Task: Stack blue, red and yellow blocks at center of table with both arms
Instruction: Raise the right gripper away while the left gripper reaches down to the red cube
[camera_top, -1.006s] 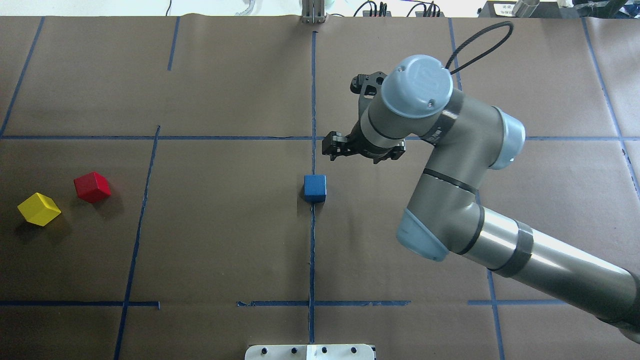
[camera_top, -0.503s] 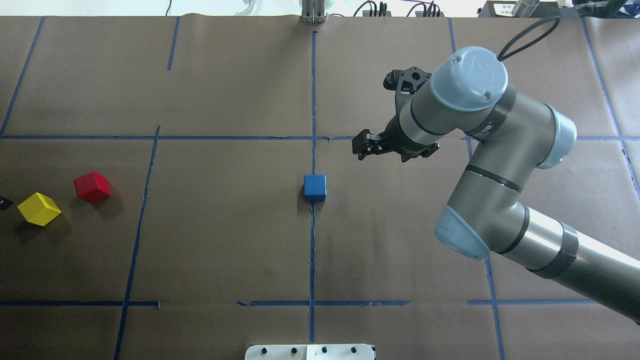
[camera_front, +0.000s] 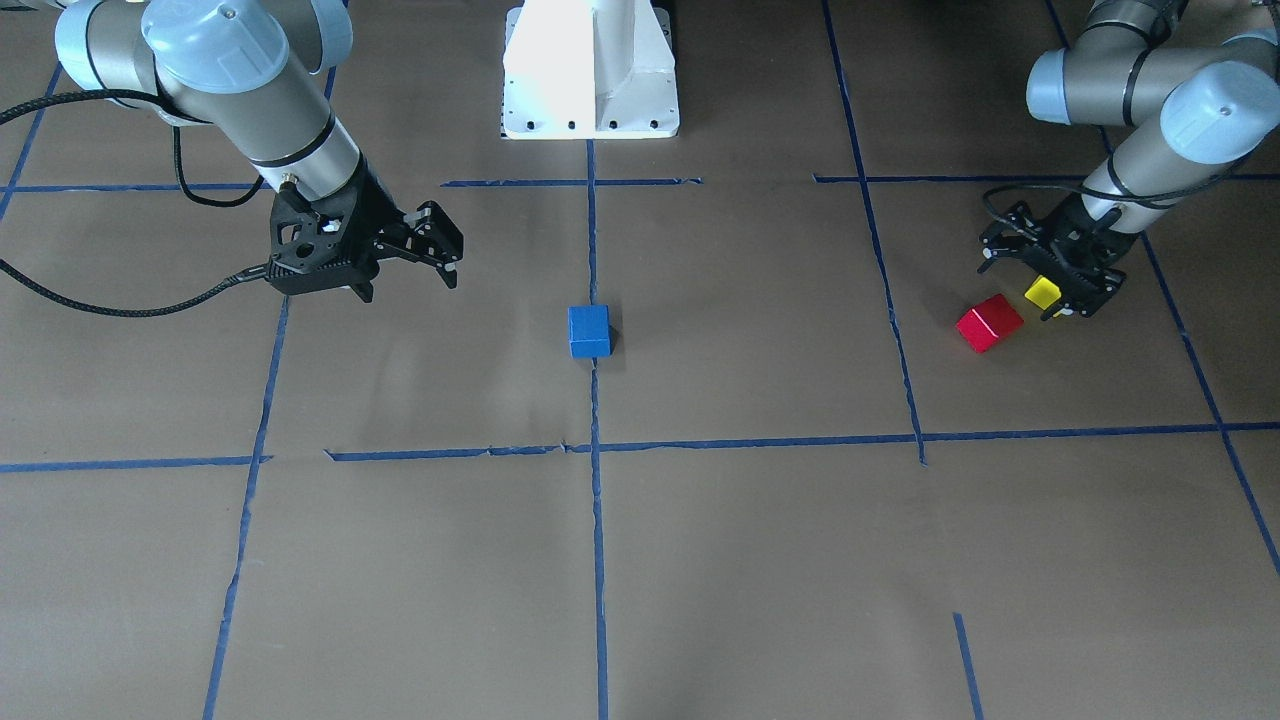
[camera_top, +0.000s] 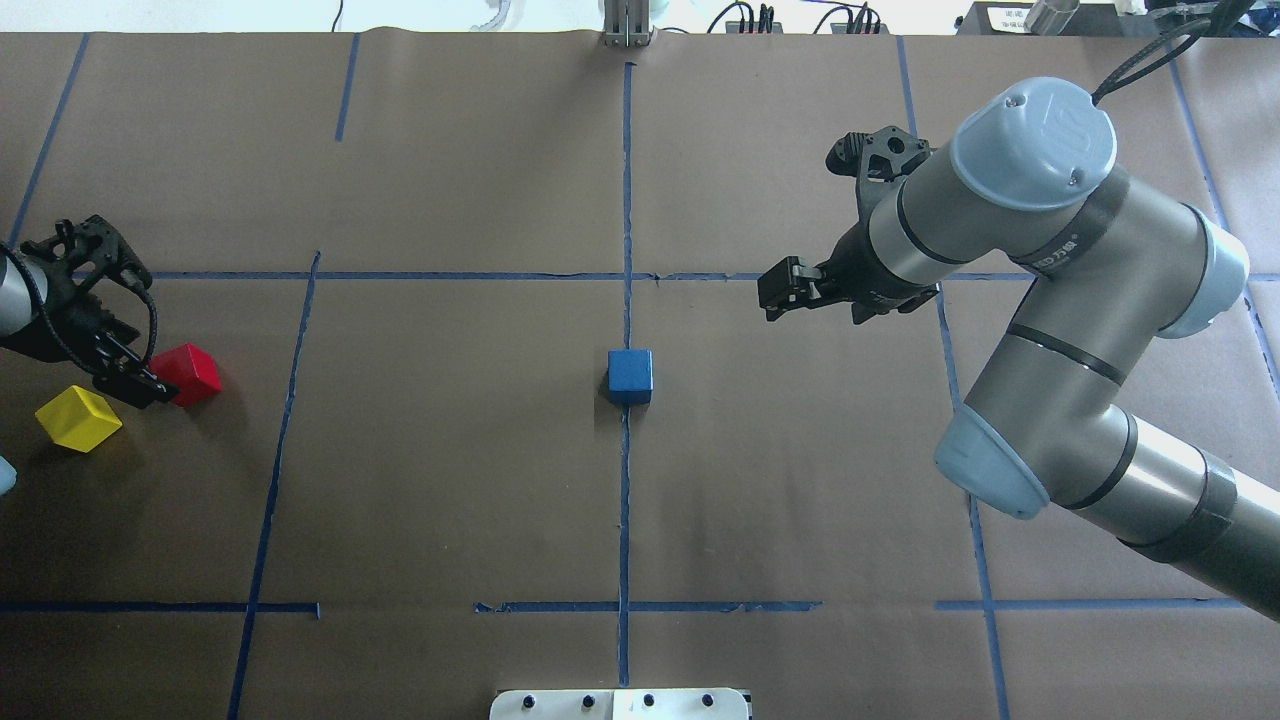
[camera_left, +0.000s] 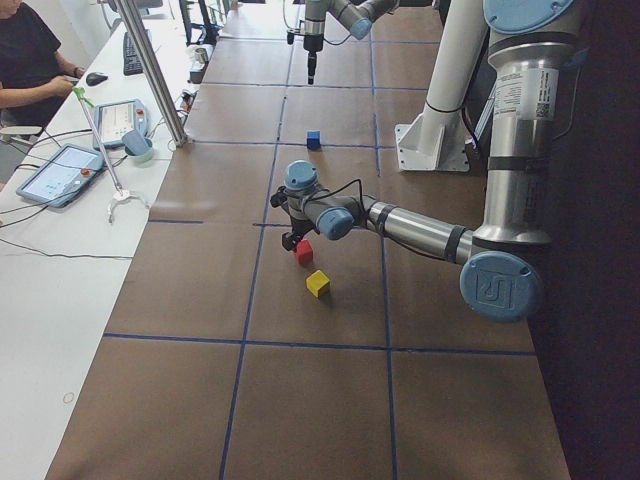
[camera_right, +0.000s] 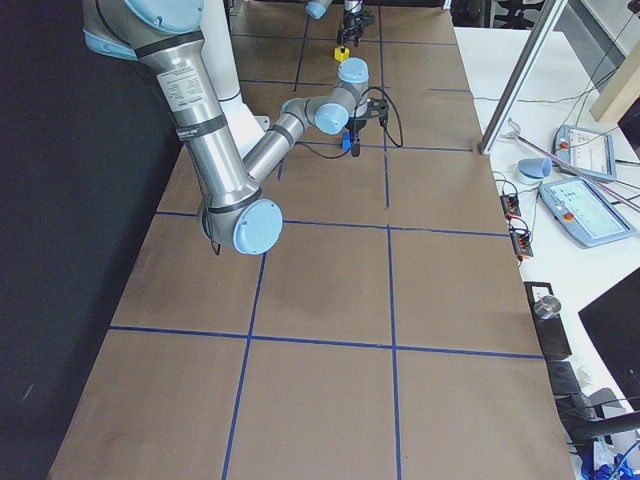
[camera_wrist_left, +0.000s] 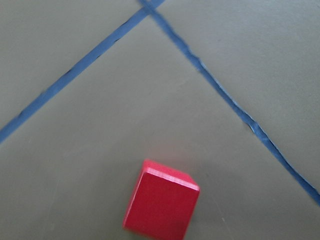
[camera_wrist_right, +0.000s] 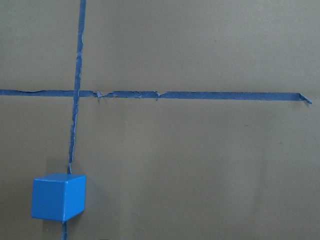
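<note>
A plain blue cube (camera_top: 630, 375) sits on the tape line at the worktop's (camera_top: 450, 480) centre. The red cube (camera_top: 188, 372) and yellow cube (camera_top: 78, 418) lie close together at the robot's left, by the spread left claw (camera_top: 110, 320). The right claw (camera_top: 780, 295) hangs apart and empty.

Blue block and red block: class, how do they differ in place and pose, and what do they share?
Place: the blue block sits alone on the centre tape line; the red block lies far to the robot's left, near the yellow block. Pose: the blue block is square to the tape lines; the red block is turned at an angle. Both are cubes resting on the table, unheld.
</note>
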